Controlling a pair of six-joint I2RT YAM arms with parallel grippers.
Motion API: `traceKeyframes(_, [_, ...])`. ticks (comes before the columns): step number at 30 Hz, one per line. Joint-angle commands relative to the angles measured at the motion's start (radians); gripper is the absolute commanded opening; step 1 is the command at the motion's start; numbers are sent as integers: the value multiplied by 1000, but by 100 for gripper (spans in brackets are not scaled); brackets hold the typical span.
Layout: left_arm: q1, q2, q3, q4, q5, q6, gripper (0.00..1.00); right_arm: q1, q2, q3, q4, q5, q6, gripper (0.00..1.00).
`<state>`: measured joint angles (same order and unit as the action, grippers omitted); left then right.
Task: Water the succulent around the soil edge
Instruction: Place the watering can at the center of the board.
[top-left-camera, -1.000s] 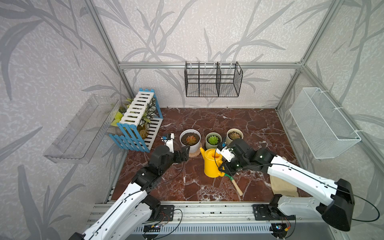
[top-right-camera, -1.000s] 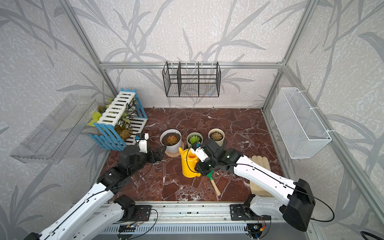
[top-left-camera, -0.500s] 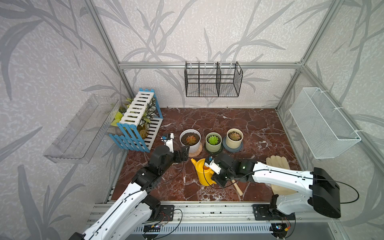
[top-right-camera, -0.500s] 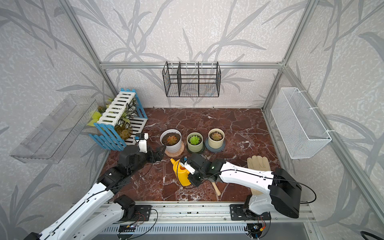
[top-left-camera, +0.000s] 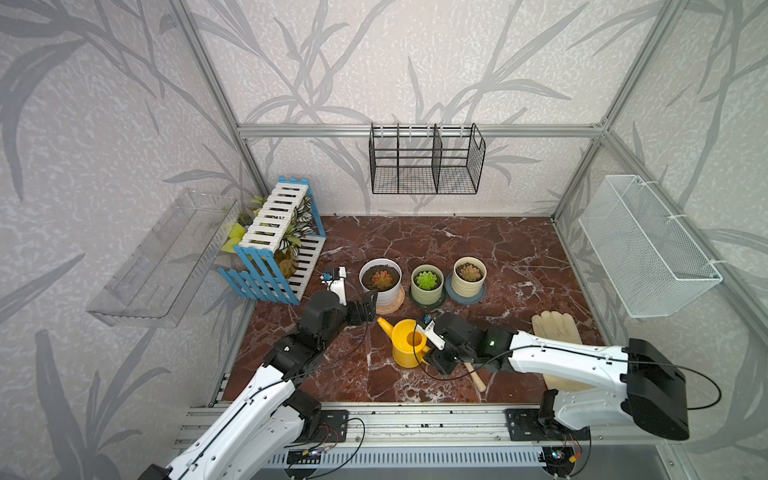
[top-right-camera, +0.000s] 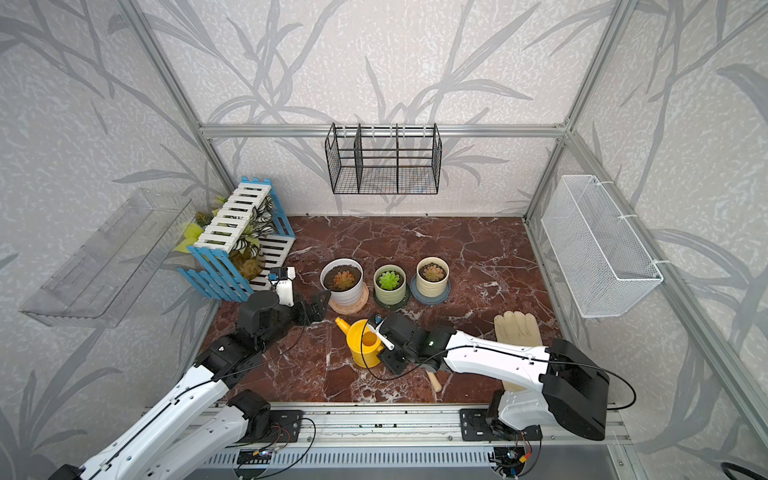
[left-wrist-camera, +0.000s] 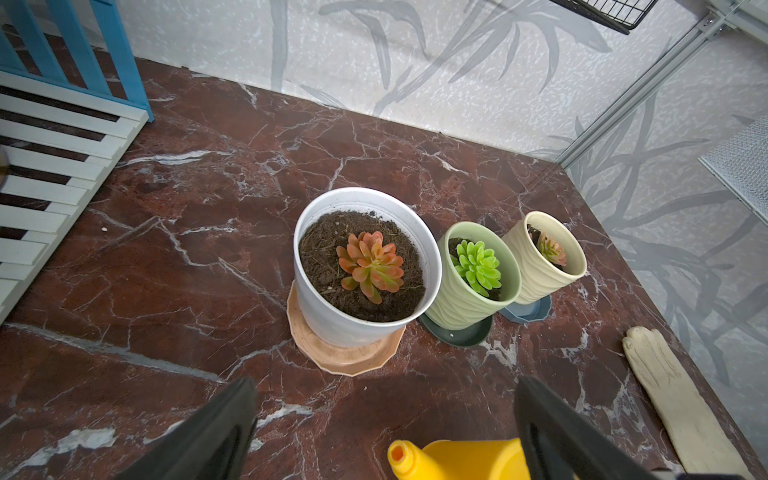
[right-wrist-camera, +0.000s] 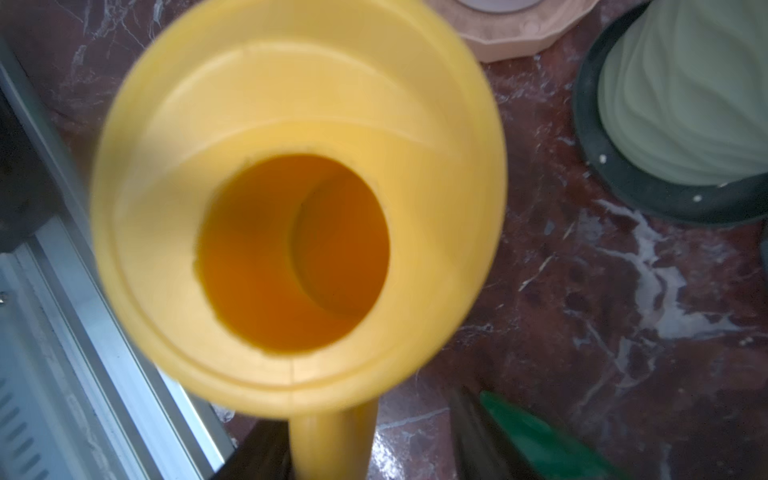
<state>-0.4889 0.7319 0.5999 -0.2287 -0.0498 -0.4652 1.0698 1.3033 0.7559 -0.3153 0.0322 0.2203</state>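
Yellow watering can (top-left-camera: 409, 347) upright on marble floor (top-left-camera: 457, 241), just in front of the pots. Right gripper (right-wrist-camera: 365, 440) jaws parted loosely either side of its handle. Left gripper (left-wrist-camera: 384, 386) wide open, empty. White pot (left-wrist-camera: 328, 316): dark soil, orange succulent (left-wrist-camera: 371, 266). Green pot (left-wrist-camera: 453, 303): green succulent (left-wrist-camera: 478, 266). Cream pot (left-wrist-camera: 536, 282): pinkish succulent (left-wrist-camera: 550, 249).

Left tool (top-left-camera: 371, 306) well above the table, pointing forward, jaws spread wide. Right tool (top-left-camera: 430, 355) low, pointing leftward, jaws parted.
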Motion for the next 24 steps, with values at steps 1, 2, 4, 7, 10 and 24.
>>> traceKeyframes(1, [4,1,5,13,-31,-3,100,6,-77,-17,29,57,7,78])
traceKeyframes(2, [5,3,5,13,-37,-4,100,5,-105,-25,29,68,5,84])
traceKeyframes(4, [4,8,9,20,-64,-6,100,5,-158,-34,27,85,6,100])
traceKeyframes(7, [4,32,12,48,-144,-31,100,5,-220,-30,20,140,12,99])
traceKeyframes(10, [4,85,-3,143,-182,-8,100,6,-261,-19,22,220,18,99])
traceKeyframes(24, [72,475,103,580,-333,294,100,-24,-343,-61,136,438,54,99])
